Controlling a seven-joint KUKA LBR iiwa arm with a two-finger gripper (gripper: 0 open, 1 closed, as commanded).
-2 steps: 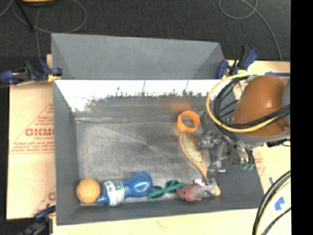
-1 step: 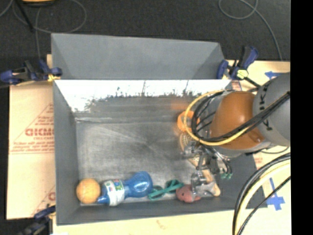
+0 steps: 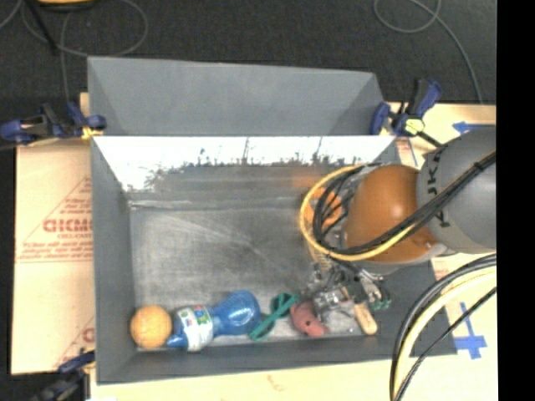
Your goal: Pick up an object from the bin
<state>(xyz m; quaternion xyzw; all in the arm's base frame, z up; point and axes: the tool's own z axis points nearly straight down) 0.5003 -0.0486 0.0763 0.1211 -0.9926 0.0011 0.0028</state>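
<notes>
Pincer [image 3: 337, 295] low in the bin [image 3: 209, 232]; open or closed, can't tell. Red lump [image 3: 308, 321] just beside it, green loop [image 3: 269, 316] beyond that.

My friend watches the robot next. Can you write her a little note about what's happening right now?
Gripper: down low in the bin's near right corner, above a reddish lump and a tan stick; whether it grips anything I cannot tell.
Other things: green loop, blue bottle and orange ball lie leftward along the near wall.
Done: nothing lifted out yet.
Left: grab one thing and lift it out.
</notes>
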